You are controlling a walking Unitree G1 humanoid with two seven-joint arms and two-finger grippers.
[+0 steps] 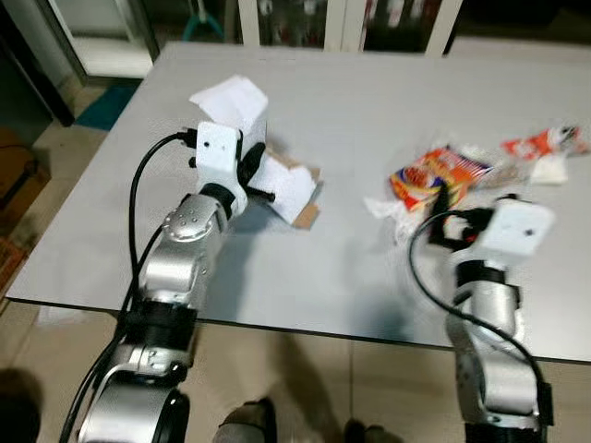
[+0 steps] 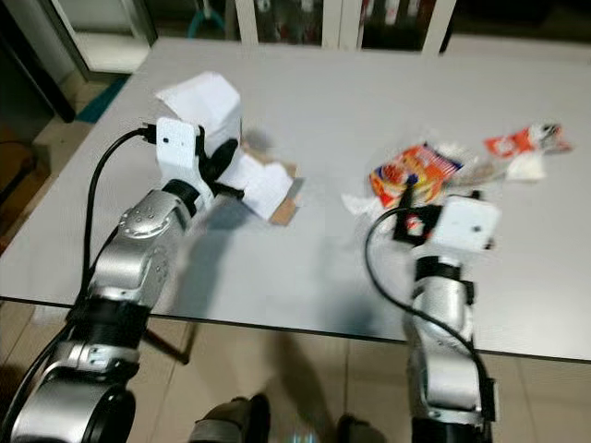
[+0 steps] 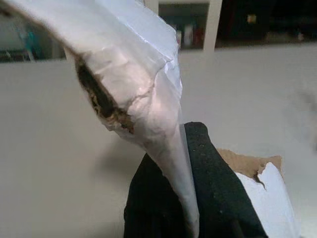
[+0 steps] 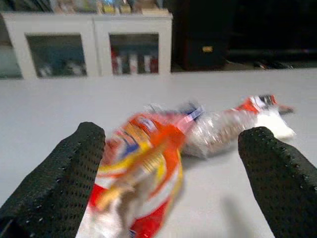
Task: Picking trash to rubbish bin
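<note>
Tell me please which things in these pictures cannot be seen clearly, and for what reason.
- Print on the orange snack wrapper: blurred in the right wrist view, too small in the eye views.
- Left gripper fingers: partly hidden behind its wrist camera housing in the eye views.
- White torn cardboard: its far end is cut off by the left wrist view's edge.
- Cabinet contents: blurred, too small.

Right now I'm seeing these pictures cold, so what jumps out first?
The left gripper is shut on a torn white cardboard piece over the grey table. On the right, the right gripper is open in front of an orange snack wrapper, with more wrappers lying beyond it.
</note>
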